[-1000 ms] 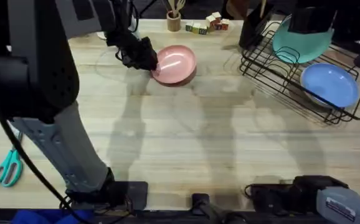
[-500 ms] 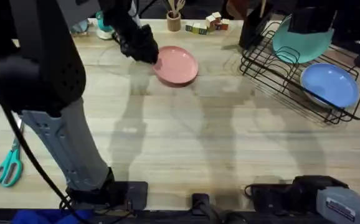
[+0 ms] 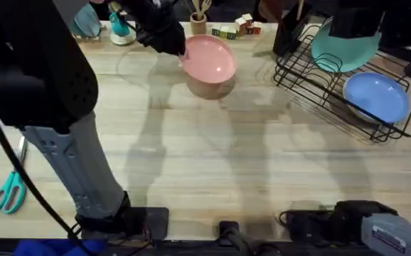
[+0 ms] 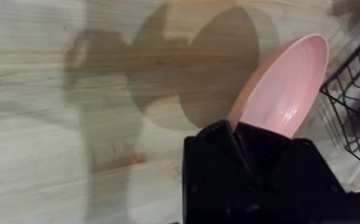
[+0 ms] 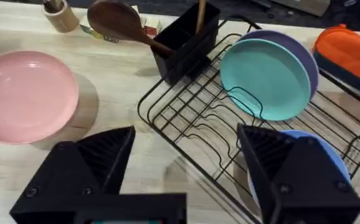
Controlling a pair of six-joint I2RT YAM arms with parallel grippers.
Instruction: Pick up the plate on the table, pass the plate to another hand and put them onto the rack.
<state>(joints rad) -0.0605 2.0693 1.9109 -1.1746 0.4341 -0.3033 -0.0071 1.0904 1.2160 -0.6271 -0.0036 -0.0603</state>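
Note:
The pink plate [image 3: 209,58] hangs tilted above the far middle of the table [image 3: 212,163], with its shadow on the wood below it. My left gripper [image 3: 173,41] is shut on the plate's left rim. In the left wrist view the plate [image 4: 283,90] rises edge-on from between my black fingers [image 4: 233,134]. My right gripper [image 5: 180,180] is open with nothing between its fingers, and it faces the plate [image 5: 27,96] and the black wire rack [image 5: 198,134]. The rack [image 3: 312,85] stands at the far right of the table.
The rack holds a teal plate [image 3: 344,46] and a light blue plate [image 3: 376,96]. A black utensil holder [image 5: 189,37] with a wooden spoon stands beside it. A wooden cup [image 3: 199,25] and small blocks [image 3: 237,28] line the far edge. Scissors [image 3: 8,190] lie at the near left.
The left gripper has lifted the pink plate off the table and tilted it, carrying it slightly farther and to the right. The right arm has not moved.

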